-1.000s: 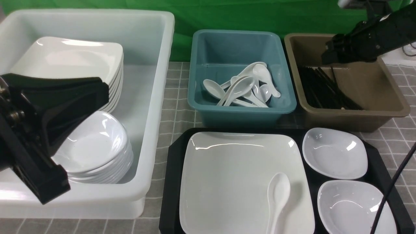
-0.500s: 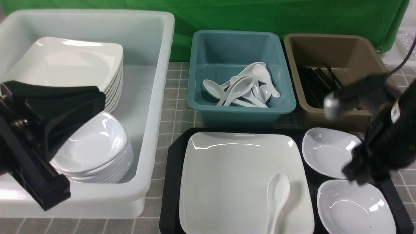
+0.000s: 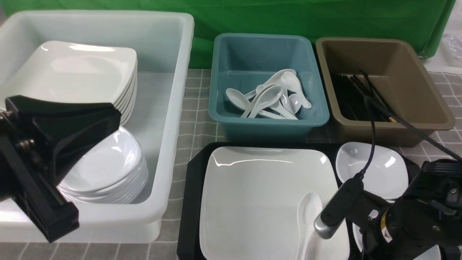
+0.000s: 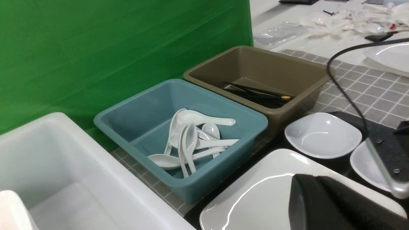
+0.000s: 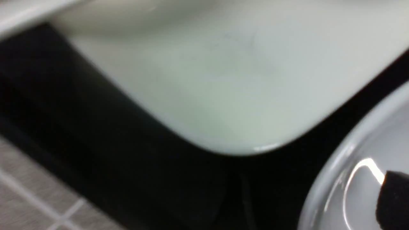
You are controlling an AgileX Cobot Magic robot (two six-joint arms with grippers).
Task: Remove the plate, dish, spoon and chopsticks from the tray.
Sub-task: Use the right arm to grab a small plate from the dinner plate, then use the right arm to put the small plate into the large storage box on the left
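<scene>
right arm (image 3: pixel 427 213) bent low over the tray (image 3: pixel 189 202), near right corner

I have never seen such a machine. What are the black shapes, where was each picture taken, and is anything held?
This robot has two arms, each ending in a pincer called a gripper. The wide picture looks forward from between the arms; the other two come from wrist cameras. The left gripper, shut and empty, is near a white tub of crockery. The right arm is low over the black tray, which carries a big plate, a spoon on it, and small dishes. Behind stand a teal bin of spoons and a brown bin of chopsticks. The right gripper shows only as a dark tip: it is open; nothing is seen held.
</scene>
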